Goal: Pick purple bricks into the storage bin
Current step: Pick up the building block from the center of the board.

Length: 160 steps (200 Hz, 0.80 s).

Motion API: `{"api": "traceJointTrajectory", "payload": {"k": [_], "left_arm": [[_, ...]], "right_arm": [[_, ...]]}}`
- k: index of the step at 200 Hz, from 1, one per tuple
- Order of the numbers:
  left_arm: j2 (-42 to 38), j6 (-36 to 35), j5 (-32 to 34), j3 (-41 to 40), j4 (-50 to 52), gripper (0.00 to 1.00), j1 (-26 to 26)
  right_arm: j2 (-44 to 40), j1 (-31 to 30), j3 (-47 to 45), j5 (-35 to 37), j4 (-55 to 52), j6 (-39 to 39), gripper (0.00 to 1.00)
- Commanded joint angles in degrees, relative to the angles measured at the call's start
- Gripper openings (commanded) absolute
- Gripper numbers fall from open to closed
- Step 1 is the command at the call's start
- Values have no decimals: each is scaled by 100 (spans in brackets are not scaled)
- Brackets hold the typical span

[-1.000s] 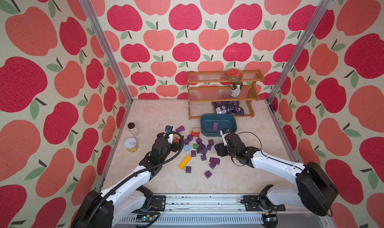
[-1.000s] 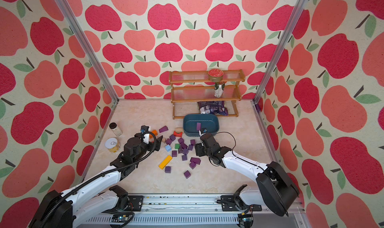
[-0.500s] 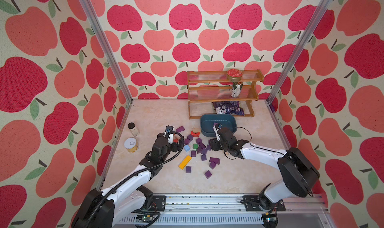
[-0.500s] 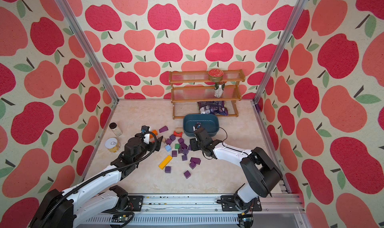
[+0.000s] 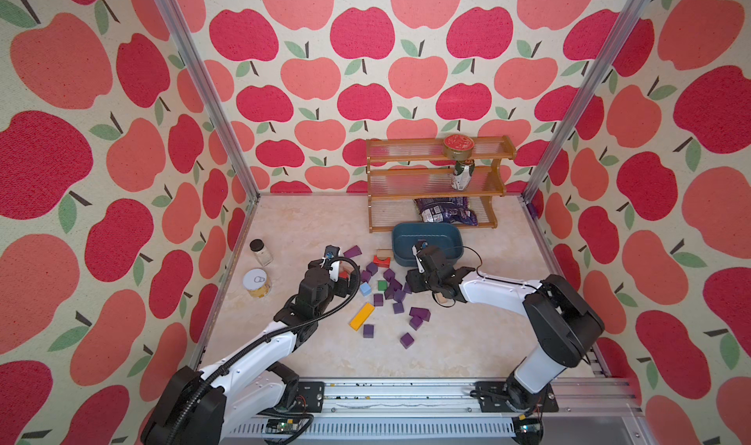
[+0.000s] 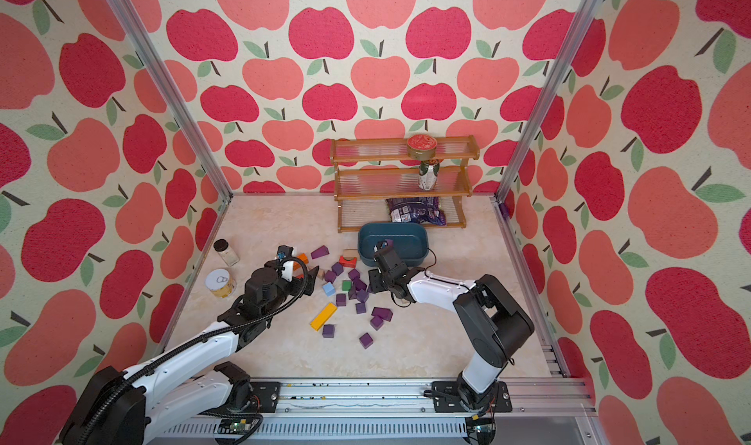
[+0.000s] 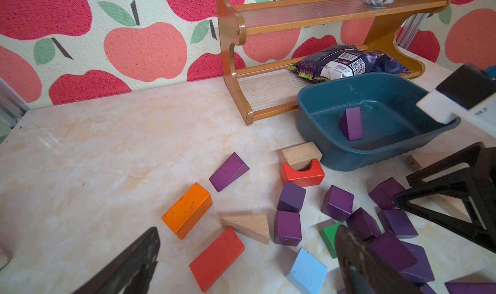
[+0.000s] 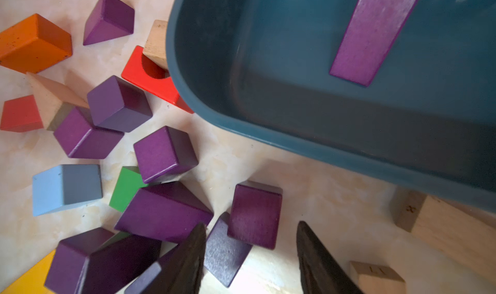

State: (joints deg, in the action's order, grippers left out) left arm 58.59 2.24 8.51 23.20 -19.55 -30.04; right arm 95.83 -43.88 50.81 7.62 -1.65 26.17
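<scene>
Several purple bricks [image 5: 392,290] [image 6: 357,288] lie in a loose pile in front of the storage bin [image 5: 455,256] [image 6: 420,256], with a few more nearer the front [image 5: 406,339]. One purple wedge [image 7: 351,123] [image 8: 373,32] lies inside the bin. My right gripper [image 5: 410,286] [image 8: 252,252] is low at the pile's right edge, jaws apart. A purple brick [image 8: 222,252] sits between them clear of both fingers. My left gripper [image 5: 349,280] [image 7: 247,231] hangs wide open over the pile's left side, holding nothing.
Mixed into the pile are a light-blue block [image 5: 365,288], a green block [image 5: 382,285], a red arch [image 5: 381,260], a yellow bar [image 5: 361,316] and an orange block [image 7: 188,209]. Plain wood blocks [image 8: 442,225] lie by the bin. A jar [image 5: 260,252] and can [image 5: 257,282] stand left; the shelf rack [image 5: 435,187] with snack bag [image 5: 445,213] stands behind.
My right gripper has moved left and a little back, to the right edge of the pile. The left arm has stayed still.
</scene>
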Motion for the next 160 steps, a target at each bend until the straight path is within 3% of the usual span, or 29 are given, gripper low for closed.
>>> {"api": "traceJointTrajectory", "payload": {"k": [1, 160], "left_arm": [[101, 22, 19, 88, 14, 99, -29], [216, 32, -68, 132, 25, 99, -37]], "right_arm": [[131, -42, 198, 12, -272, 161, 53], [581, -43, 591, 209, -656, 240, 50]]}}
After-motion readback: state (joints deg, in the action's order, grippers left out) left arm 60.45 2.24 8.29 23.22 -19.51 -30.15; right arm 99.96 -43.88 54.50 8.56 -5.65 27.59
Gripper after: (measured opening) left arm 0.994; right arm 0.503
